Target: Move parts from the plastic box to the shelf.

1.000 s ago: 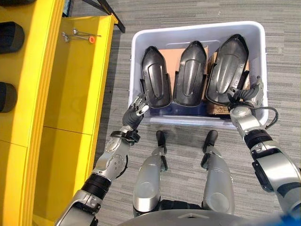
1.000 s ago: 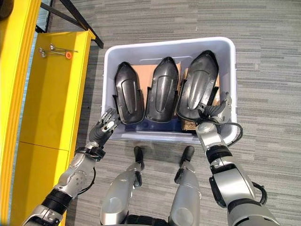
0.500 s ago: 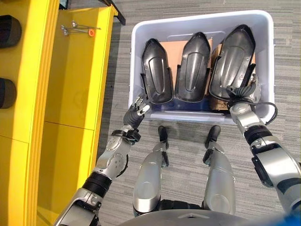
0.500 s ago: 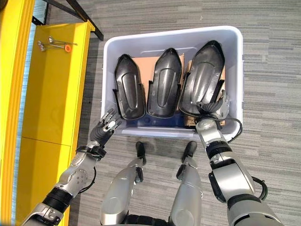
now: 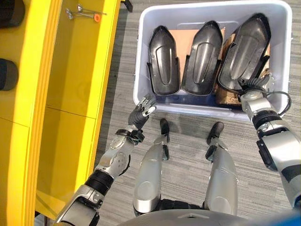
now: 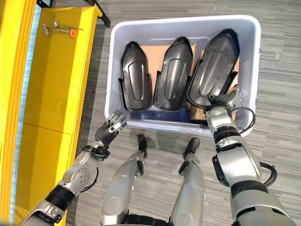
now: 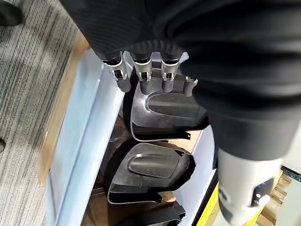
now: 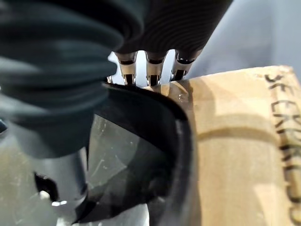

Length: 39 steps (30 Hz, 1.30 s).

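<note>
Three black moulded parts stand side by side in a pale plastic box [image 5: 141, 56] on the grey carpet: a left part [image 5: 163, 61], a middle part [image 5: 202, 59] and a larger right part [image 5: 244, 59]. Brown cardboard [image 5: 181, 35] lies under them.

The right hand [image 5: 256, 87] is at the near end of the right part, inside the box. In its wrist view the fingers [image 8: 149, 70] reach over the part's rim, thumb on the other side; they are still spread open, not closing on that edge.

The left hand [image 5: 142, 107] hovers just outside the box's near left corner, fingers loosely spread, holding nothing.

The step in hand looks like the first pick-up. Next, the right hand probably needs a sure hold on the rim, perhaps with the left hand reaching in to steady the part, before lifting it towards the yellow shelf [image 5: 80, 94] on the robot's left.

Two dark shapes [image 5: 8, 75] on the shelf are cut off by the edge. A few small metal tools [image 5: 84, 10] with an orange piece lie at its far end; what they are is unclear.
</note>
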Tool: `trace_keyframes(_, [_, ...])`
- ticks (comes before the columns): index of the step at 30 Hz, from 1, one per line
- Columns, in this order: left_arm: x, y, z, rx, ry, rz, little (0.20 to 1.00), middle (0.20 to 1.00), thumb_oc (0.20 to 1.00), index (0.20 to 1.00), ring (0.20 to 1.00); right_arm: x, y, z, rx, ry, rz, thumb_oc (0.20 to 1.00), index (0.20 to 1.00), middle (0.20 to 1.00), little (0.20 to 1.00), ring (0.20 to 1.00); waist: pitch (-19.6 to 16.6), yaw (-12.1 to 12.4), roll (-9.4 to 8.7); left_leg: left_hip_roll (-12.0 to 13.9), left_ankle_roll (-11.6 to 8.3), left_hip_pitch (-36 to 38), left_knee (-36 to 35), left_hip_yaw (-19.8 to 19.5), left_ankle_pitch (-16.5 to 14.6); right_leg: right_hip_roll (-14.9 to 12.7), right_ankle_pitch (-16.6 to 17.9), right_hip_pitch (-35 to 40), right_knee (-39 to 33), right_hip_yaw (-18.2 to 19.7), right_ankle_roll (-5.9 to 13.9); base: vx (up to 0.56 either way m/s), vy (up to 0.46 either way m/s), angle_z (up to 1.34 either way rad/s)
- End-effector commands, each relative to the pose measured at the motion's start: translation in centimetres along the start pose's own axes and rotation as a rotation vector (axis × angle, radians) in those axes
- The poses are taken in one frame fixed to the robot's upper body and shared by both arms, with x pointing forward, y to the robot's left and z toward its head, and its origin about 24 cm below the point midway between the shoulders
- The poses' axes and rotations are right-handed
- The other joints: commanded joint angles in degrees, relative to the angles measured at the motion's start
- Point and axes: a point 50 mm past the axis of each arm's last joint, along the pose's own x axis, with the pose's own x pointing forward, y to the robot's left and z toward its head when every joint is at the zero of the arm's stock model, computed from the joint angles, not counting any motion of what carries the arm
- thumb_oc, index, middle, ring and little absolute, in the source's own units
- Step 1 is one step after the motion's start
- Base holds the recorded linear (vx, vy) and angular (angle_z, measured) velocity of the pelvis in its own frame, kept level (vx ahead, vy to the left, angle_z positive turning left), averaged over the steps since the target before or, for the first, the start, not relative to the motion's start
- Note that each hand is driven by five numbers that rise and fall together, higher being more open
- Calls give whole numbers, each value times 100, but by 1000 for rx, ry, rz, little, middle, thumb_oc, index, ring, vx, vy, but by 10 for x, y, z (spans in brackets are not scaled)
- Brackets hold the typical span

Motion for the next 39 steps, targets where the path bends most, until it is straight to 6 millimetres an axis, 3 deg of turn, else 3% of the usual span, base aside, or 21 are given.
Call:
trace_keyframes(1, [-3,-9,8,-1,-52,-36,1000,1000,1000,1000,1000,4,-6,-40,-116,138,26,1000,1000,1000,1000,1000,-76,126,252,-31,-2,-444,323,-81,-118,-83,-574,-137,889,25,292,0,0,0])
trace_keyframes(4, [-2,-10,8,-5,-53,-34,1000,1000,1000,1000,1000,6,-9,-36,-163,119,16,1000,1000,1000,1000,1000,-76,133,292,-48,7,-620,427,-110,-137,-104,-594,-316,994,50,284,0,0,0])
trace_keyframes(5, [-2,-11,8,-6,-55,-34,1000,1000,1000,1000,1000,7,-10,-34,-177,110,10,793,793,793,793,793,-76,138,304,-49,9,-695,469,-119,-142,-119,-600,-391,1039,58,283,0,0,0])
trace_keyframes(6, [-1,-10,8,-10,-55,-32,1000,1000,1000,1000,1000,9,-13,-31,-225,102,22,335,335,335,335,335,-76,152,329,-54,14,-847,552,-141,-151,-147,-620,-535,1134,72,275,0,0,0])
trace_keyframes(7, [-1,-10,8,-10,-56,-32,1000,1000,1000,1000,1000,9,-14,-30,-227,102,25,200,200,200,200,200,-76,153,334,-55,16,-878,570,-141,-154,-151,-627,-565,1157,76,271,0,0,0])
trace_keyframes(9, [-3,-7,7,-15,-55,-24,1000,1000,1000,1000,1000,11,-14,-32,-275,115,98,200,200,200,200,200,-76,179,367,-61,28,-1181,750,-192,-177,-188,-687,-850,1384,120,245,-5,15,-6])
trace_keyframes(14, [-5,-2,6,-9,-56,-34,1000,1000,1000,1000,1000,12,-17,-44,-317,126,95,200,200,200,200,200,-76,183,371,-70,47,-1452,896,-233,-207,-180,-717,-1102,1506,146,223,-5,-5,2])
trace_keyframes(29, [-9,5,0,-29,-72,-36,1000,1000,1000,1000,1000,0,-17,-95,-279,190,-14,200,200,200,200,200,-76,70,386,-34,52,-1460,888,-224,-201,-121,-684,-1162,1468,214,209,-5,-2,2])
trace_keyframes(39, [-15,9,0,-54,-94,-23,1000,1000,1000,1000,1000,-11,-9,-62,-170,-124,-230,200,200,200,200,200,-76,-89,283,19,3,-872,326,-167,-36,117,-520,-646,873,257,258,-15,7,-4])
